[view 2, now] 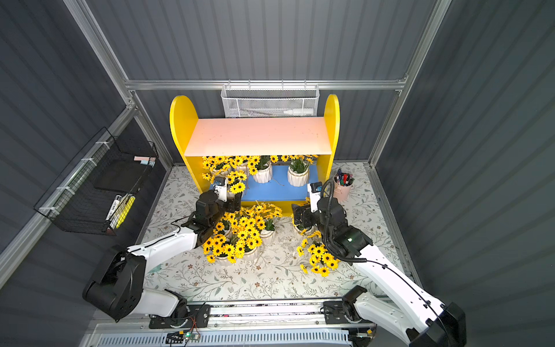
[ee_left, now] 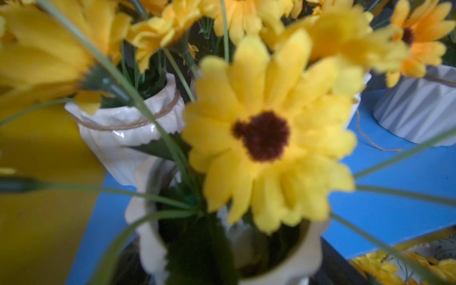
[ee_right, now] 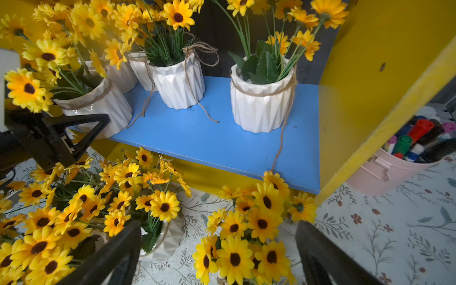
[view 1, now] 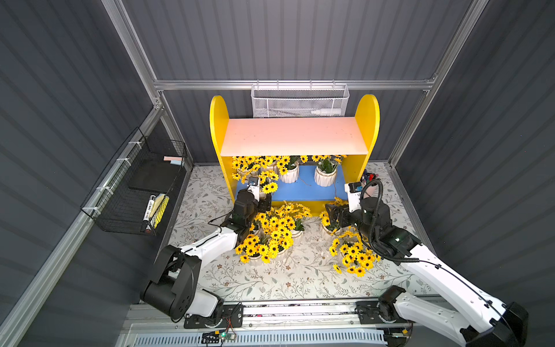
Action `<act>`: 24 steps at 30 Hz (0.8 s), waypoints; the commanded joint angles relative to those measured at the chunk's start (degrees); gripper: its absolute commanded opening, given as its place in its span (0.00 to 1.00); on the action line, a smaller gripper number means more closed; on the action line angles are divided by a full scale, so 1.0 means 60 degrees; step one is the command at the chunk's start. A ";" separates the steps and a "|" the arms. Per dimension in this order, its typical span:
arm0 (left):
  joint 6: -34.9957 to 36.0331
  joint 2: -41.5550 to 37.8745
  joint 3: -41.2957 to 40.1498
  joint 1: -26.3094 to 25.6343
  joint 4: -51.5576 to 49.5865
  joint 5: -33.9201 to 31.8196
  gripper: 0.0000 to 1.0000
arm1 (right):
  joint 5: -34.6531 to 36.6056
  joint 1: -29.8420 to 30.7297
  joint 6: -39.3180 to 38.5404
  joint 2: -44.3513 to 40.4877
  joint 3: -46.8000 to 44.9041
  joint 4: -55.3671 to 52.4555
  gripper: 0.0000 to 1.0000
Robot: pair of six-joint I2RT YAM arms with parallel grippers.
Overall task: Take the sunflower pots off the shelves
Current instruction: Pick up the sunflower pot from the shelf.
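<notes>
Floral-patterned tabletop carries the yellow wooden shelves at the far centre. White ribbed ceramic sunflower pots stand on the blue lower board; others sit on the tabletop just in front. The left gripper straddles the leftmost pot on the board; whether it clamps cannot be told. The right gripper is fully spread, empty, above the right-hand tabletop pots.

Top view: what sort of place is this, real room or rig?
Probably a staged robot test cell: dark ribbed wall panels on an aluminium frame, a left arm and right arm mounted on a front rail, and a floral tabletop dressed with yellow shelves.
</notes>
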 commanded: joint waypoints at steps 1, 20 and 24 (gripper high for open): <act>0.0110 -0.0688 -0.0149 0.0021 -0.0098 0.0024 0.59 | 0.0607 -0.0039 0.0130 0.0422 0.0029 0.0605 0.99; 0.0302 -0.1227 -0.0407 0.0011 -0.0038 0.0670 0.35 | 0.2844 -0.0248 -0.0227 0.5041 0.1904 0.3944 0.99; 0.0235 -0.1399 -0.0478 0.0018 0.0023 0.0893 0.20 | 0.3037 -0.0399 -0.0141 0.5506 0.2116 0.4462 0.99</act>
